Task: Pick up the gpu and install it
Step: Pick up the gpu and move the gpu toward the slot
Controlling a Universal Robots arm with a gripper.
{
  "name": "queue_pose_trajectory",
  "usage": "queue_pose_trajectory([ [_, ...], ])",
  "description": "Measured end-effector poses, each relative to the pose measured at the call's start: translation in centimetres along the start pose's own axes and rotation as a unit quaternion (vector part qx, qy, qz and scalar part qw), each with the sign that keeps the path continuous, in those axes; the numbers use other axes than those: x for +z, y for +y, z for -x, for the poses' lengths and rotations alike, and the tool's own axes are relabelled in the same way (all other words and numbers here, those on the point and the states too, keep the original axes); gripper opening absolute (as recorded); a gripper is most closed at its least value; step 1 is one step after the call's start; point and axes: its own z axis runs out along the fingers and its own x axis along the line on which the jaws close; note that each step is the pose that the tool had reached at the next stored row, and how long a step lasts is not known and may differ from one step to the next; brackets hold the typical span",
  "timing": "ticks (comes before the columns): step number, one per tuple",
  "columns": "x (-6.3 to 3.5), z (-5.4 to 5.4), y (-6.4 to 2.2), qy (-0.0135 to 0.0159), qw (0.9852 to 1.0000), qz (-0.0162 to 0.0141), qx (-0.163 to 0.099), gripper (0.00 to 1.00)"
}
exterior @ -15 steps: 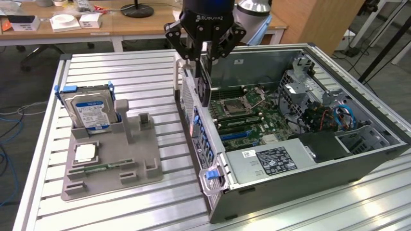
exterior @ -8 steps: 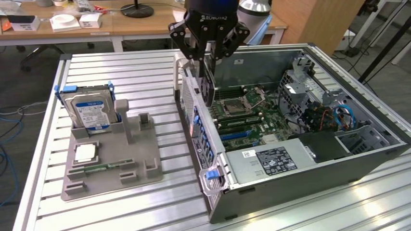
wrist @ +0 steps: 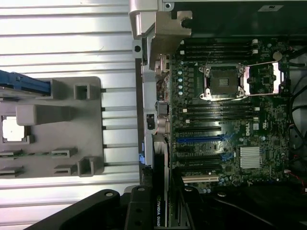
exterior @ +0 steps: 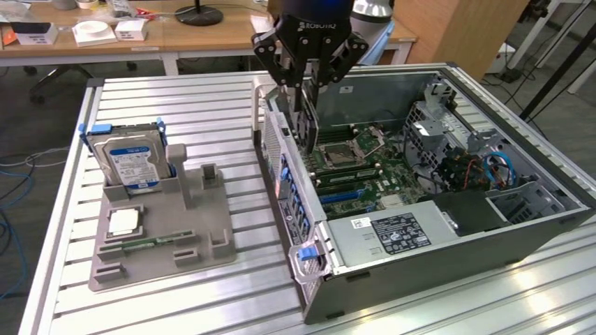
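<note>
The gripper (exterior: 308, 82) has its fingers closed partway onto the top edge of the gpu (exterior: 306, 122). The card hangs edge-down over the open computer case (exterior: 447, 279), just beside the rear wall on the exterior view's left and above the motherboard (exterior: 373, 174). The likely trouble is misalignment: if the card sits tilted in this narrow pinch, or off the line of the blue slots (wrist: 199, 140), pushing down could jam its bracket on the rear wall, strain the board, or twist the card loose.
</note>
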Motion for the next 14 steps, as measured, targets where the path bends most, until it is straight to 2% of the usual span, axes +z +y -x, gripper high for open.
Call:
queue_pose_trajectory([
  [14, 0.02, 1.08, 0.07, 0.0000, 1.0000, 0.0000, 0.000, 0.26],
])
